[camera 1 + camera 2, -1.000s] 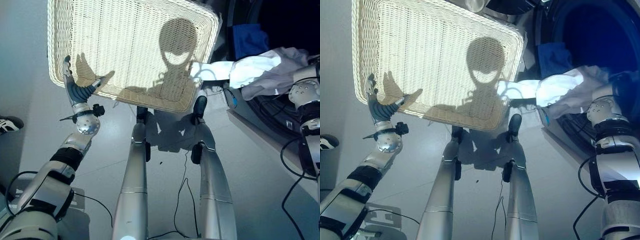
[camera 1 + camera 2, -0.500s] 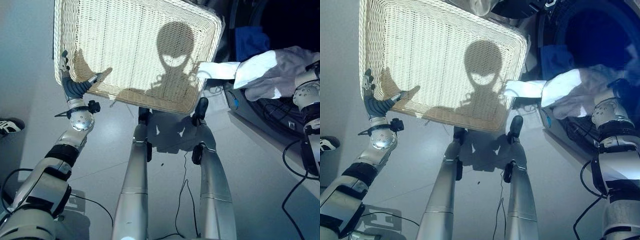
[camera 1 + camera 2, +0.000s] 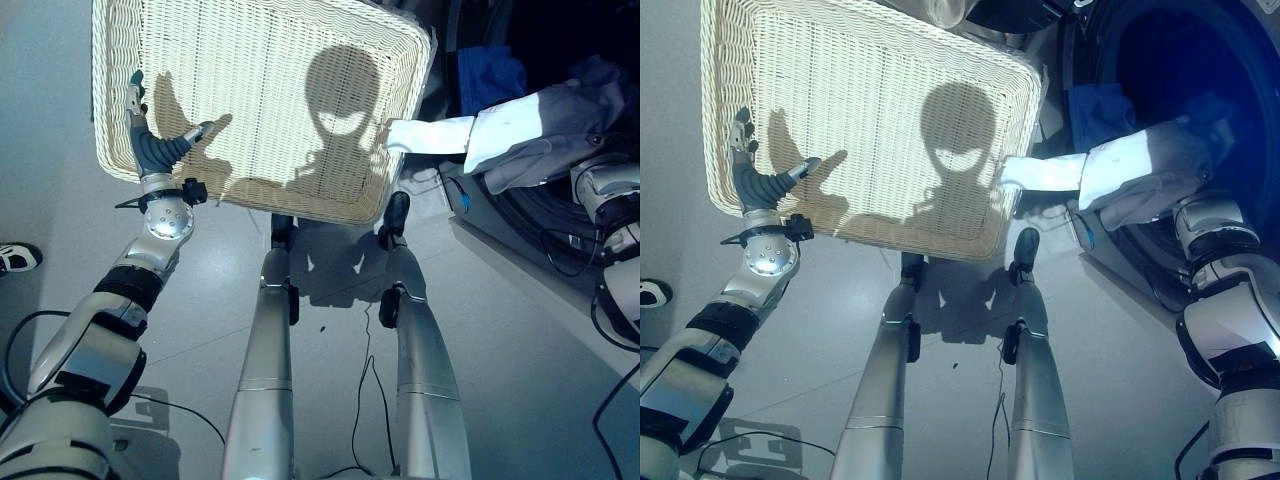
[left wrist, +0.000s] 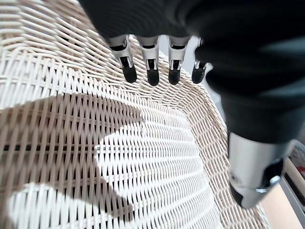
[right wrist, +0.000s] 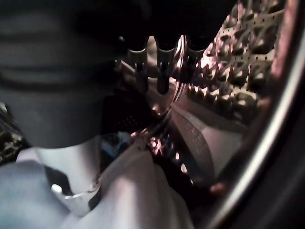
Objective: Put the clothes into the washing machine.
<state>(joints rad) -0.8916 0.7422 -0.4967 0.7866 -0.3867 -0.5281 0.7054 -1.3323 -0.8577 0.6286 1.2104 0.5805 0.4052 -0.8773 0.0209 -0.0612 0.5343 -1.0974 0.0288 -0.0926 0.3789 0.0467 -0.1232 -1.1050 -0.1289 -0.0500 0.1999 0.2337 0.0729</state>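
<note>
Shirt point(image 3: 520, 135): draped over drum's rim, sleeve trailing toward basket point(image 3: 260, 60), body at drum point(image 5: 228, 52) mouth | Right hand point(image 5: 159, 71): inside drum, fingers straight, holding nothing | Left hand point(image 3: 150, 150): splayed wide above basket's near edge | Blue cloth point(image 3: 492, 75): in drum

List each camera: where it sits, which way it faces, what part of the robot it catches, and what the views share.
Left eye view: on the head, looking down at the wicker basket and the washing machine; both arms show.
Right eye view: beside it, same scene; left hand over the basket, white garment at the drum mouth.
Left wrist view: along the open left hand at the basket weave.
Right wrist view: along the right hand inside the drum, garment below.
Shared: basket in three views, garment in three.
</note>
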